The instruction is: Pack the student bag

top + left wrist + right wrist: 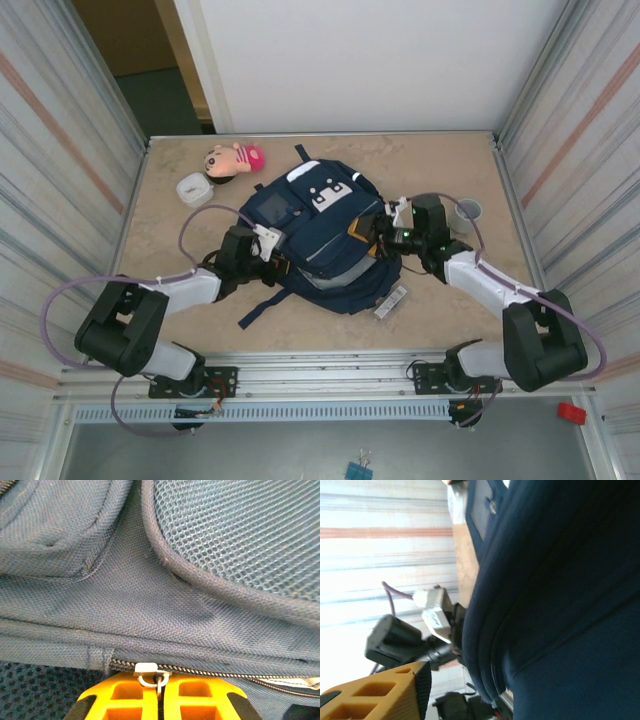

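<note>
1 student bag (322, 232), 1 doll (235, 158); left jaws pinch 1 zipper pull (148, 668); right jaws: nothing

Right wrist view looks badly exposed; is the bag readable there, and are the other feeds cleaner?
Right wrist view: striped wall blown out white, large navy-blue fabric backpack backlit, near black and soft. Left wrist view: evenly lit, weave sharp, metal zipper pull crisp in the shut left gripper. Top external view: even light, soft shadows, no glare.
</note>
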Robot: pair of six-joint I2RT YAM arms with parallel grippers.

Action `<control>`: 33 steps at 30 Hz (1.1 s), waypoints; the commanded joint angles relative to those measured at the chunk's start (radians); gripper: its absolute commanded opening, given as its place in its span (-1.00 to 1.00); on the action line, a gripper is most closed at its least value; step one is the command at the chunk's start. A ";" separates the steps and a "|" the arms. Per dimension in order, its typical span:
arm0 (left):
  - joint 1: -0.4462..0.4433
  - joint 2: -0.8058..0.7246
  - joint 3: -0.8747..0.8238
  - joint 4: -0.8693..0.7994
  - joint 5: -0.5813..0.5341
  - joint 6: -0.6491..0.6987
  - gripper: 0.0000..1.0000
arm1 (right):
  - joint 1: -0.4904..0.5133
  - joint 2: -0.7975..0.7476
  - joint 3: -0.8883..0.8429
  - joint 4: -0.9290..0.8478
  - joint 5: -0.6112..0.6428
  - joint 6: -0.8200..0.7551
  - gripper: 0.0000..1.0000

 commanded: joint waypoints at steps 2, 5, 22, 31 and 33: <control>-0.013 -0.031 -0.006 0.038 0.099 -0.017 -1.00 | 0.086 -0.064 -0.081 0.090 0.112 0.088 0.13; -0.018 -0.034 -0.007 0.040 0.102 -0.028 -1.00 | 0.163 -0.067 -0.126 0.141 0.192 0.119 0.04; -0.226 -0.167 0.009 -0.118 0.145 0.074 -1.00 | 0.234 0.072 -0.065 0.299 0.309 0.161 -0.80; -0.354 -0.189 0.119 -0.162 0.091 0.120 -0.51 | 0.198 0.068 0.005 0.193 0.171 0.063 -0.82; -0.355 -0.230 0.132 -0.205 0.049 0.147 -0.25 | 0.182 0.045 0.035 0.108 0.121 -0.021 -0.82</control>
